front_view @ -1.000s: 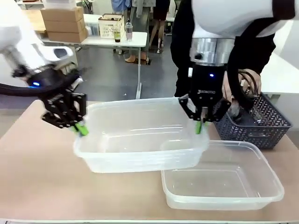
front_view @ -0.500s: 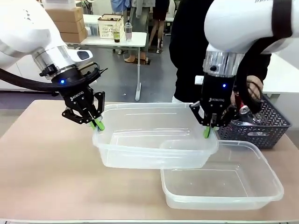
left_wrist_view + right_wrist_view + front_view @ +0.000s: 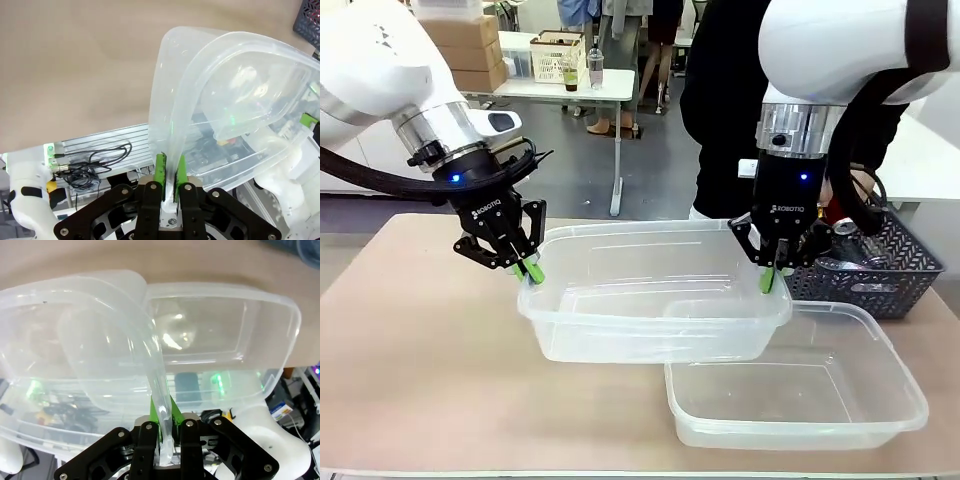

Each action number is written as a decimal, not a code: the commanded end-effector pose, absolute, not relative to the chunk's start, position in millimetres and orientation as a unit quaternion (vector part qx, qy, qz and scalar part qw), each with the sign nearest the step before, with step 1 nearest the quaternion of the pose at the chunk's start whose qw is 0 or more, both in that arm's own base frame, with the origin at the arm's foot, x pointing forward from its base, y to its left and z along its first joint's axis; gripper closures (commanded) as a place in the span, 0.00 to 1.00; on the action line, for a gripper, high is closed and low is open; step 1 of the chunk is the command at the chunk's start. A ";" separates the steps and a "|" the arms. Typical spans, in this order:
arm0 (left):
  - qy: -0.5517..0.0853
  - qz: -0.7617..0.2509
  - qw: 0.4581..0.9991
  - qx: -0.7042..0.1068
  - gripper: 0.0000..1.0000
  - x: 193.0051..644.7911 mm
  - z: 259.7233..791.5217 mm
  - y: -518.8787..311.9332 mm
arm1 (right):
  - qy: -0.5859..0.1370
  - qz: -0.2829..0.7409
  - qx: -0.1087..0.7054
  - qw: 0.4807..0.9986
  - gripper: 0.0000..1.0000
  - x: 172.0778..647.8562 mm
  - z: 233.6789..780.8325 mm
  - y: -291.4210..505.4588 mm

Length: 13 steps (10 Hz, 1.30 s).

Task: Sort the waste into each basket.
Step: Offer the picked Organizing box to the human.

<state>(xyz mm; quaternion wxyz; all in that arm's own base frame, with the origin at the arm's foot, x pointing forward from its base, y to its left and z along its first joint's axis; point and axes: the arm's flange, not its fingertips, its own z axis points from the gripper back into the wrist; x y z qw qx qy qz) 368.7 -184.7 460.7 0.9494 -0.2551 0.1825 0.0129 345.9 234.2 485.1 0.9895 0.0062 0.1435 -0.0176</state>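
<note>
Both grippers hold one clear basket (image 3: 640,338) lifted just above the table. My left gripper (image 3: 528,269) is shut on its left rim and my right gripper (image 3: 767,279) is shut on its right rim. The lifted basket overlaps the far-left corner of a second clear basket (image 3: 800,438) resting on the table. In the left wrist view the green pads (image 3: 160,169) pinch the thin rim of the basket (image 3: 220,60). My right gripper (image 3: 162,422) clamps the basket's wall (image 3: 50,340) likewise, with the second basket (image 3: 296,315) beyond. Waste cans (image 3: 848,262) lie in a dark lattice basket, partly hidden.
The dark grey lattice basket (image 3: 885,290) stands at the right, behind the right gripper. A person in black stands at the far side with a hand (image 3: 855,185) over it. Bare tan tabletop (image 3: 410,360) spreads to the left and front.
Both grippers carried the clear basket to the right over the last second, the left arm swinging in with it. In the last half second it has barely moved.
</note>
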 end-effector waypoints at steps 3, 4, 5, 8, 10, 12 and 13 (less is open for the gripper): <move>0.182 0.019 0.948 -0.262 0.90 369.5 463.9 -184.2 | 0.143 -0.022 0.003 0.990 0.94 344.8 489.1 237.0; 0.182 0.019 0.948 -0.262 0.90 369.5 463.9 -184.2 | 0.143 -0.022 0.003 0.990 0.94 344.8 489.1 237.0; 0.182 0.019 0.948 -0.262 0.90 369.5 463.9 -184.2 | 0.143 -0.022 0.003 0.990 0.94 344.8 489.1 237.0; 0.182 0.019 0.948 -0.262 0.90 369.5 463.9 -184.2 | 0.143 -0.022 0.003 0.990 0.94 344.8 489.1 237.0; 0.182 0.019 0.948 -0.262 0.90 369.5 463.9 -184.2 | 0.143 -0.022 0.003 0.990 0.94 344.8 489.1 237.0; 0.182 0.019 0.948 -0.262 0.90 369.5 463.9 -184.2 | 0.143 -0.022 0.003 0.990 0.94 344.8 489.1 237.0; 0.182 0.019 0.948 -0.262 0.90 369.5 463.9 -184.2 | 0.143 -0.022 0.003 0.990 0.94 344.8 489.1 237.0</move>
